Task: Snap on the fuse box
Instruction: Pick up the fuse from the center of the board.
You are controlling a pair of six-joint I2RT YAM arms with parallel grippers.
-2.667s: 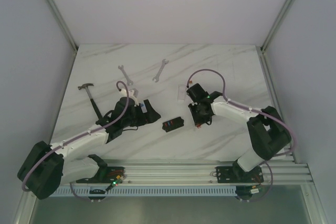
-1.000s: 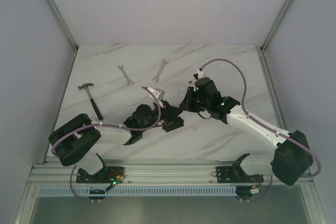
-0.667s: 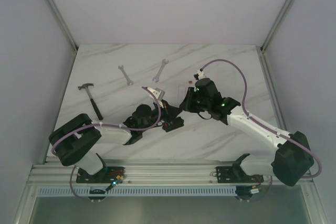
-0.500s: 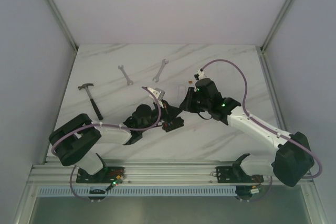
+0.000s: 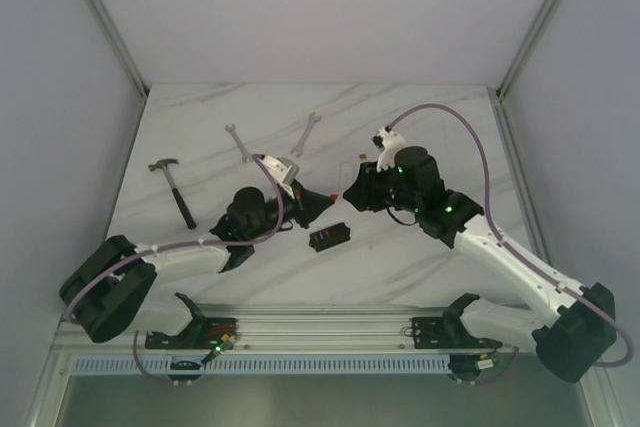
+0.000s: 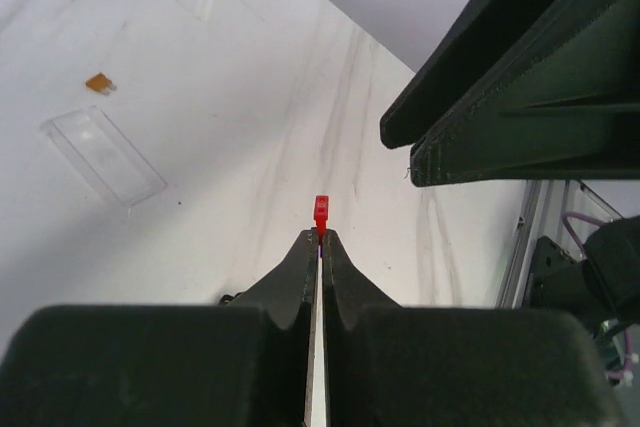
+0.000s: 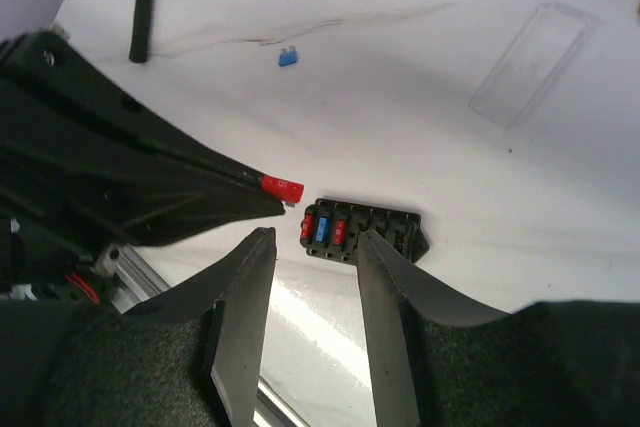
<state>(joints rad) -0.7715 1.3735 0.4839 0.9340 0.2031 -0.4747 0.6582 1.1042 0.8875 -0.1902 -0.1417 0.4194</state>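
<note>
The fuse box (image 7: 362,232) is a small black box lying on the white table, with two red fuses and a blue fuse at its left end; the top view shows the fuse box (image 5: 327,238) between the two arms. My left gripper (image 6: 321,231) is shut on a small red fuse (image 6: 321,212) that sticks out past the fingertips. The same red fuse (image 7: 282,187) hangs above the box. My right gripper (image 7: 315,239) is open above the box's right end, holding nothing. From above, the left gripper (image 5: 326,200) and right gripper (image 5: 349,194) nearly meet tip to tip.
A thin clear cover (image 7: 532,64) lies flat on the table; in the left wrist view the cover (image 6: 103,155) has an orange fuse (image 6: 98,82) beyond it. A loose blue fuse (image 7: 289,57) lies nearby. A hammer (image 5: 175,187) and two wrenches (image 5: 238,142) (image 5: 306,133) lie at the back left.
My left gripper has risen off the fuse box with the red fuse. My right gripper has opened wider and risen.
</note>
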